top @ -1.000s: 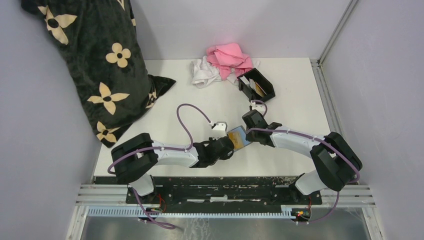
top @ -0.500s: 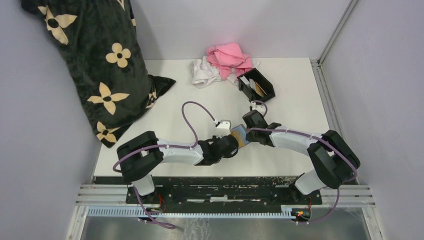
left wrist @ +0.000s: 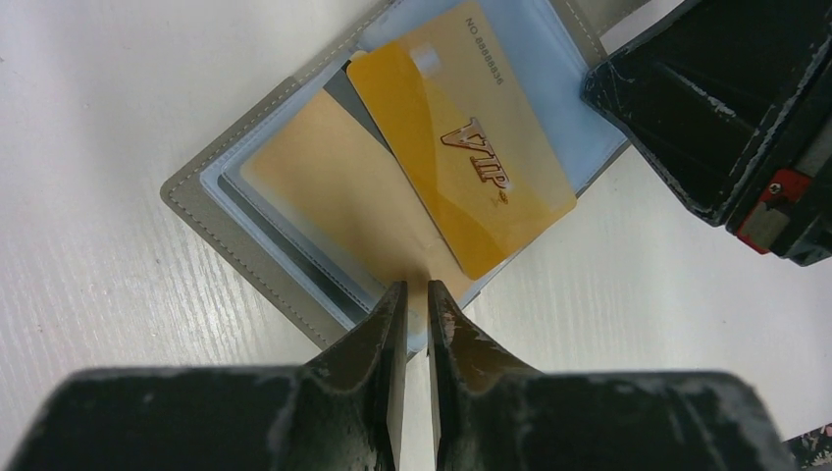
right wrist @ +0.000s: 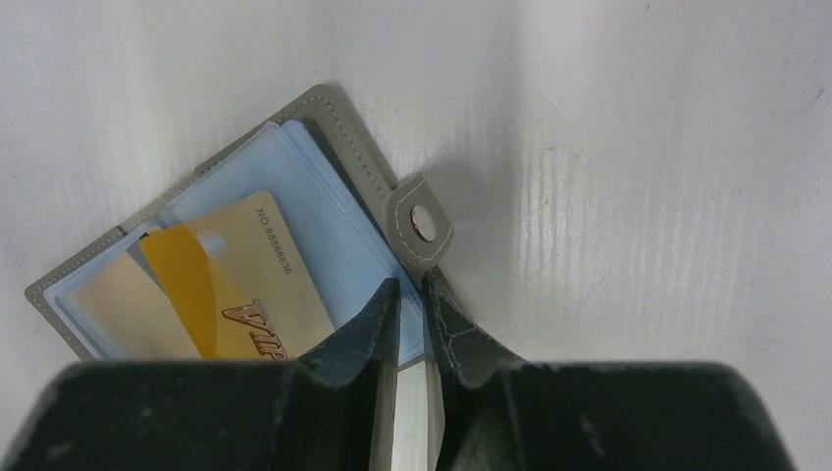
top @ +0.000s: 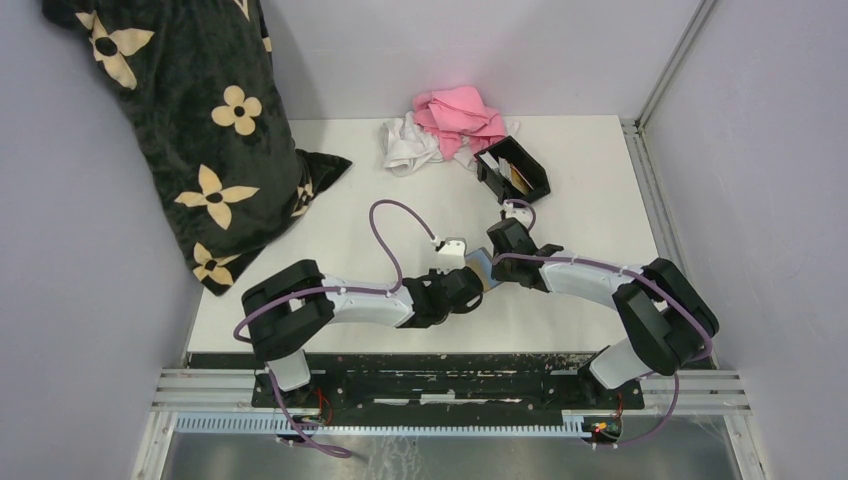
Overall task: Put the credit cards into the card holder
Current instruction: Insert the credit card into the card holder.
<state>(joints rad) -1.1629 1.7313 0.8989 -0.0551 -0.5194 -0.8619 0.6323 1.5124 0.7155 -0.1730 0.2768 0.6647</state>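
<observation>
Writing: the gold card [left wrist: 461,167] carries "VIP" in raised slanted letters, and along one short edge a number line starting "NO.888".
Gold card, place: it lies inside the open wallet [left wrist: 240,240], slantwise over the fold. One part of its print is paler, the other deeper orange.
Wallet, make: a flat grey cover with stitched edges and rounded corners, light-blue clear plastic sleeves and one tan leaf. A small tab with a metal snap [right wrist: 424,222] juts from one side.
Left gripper [left wrist: 414,294]: the black, scuffed fingers stand almost together, shut just over the wallet's near edge where the tan leaf tapers.
Right gripper [right wrist: 410,294]: the fingers are a thin slit apart, nipping the opposite edge of the wallet just beside the snap tab.
Bin: a black, open-topped box with slanted walls, well apart from the wallet toward the back right. It has pale and tan slips inside, seemingly cards.
Table [top: 330,230]: matte white with a faint grain, showing bare around the wallet's edges.
Back of table: a crumpled pink cloth [top: 458,115] and a white cloth [top: 405,145] lie just beside the black box.
Left side: a black plush blanket [top: 180,110] with cream flower shapes.
</observation>
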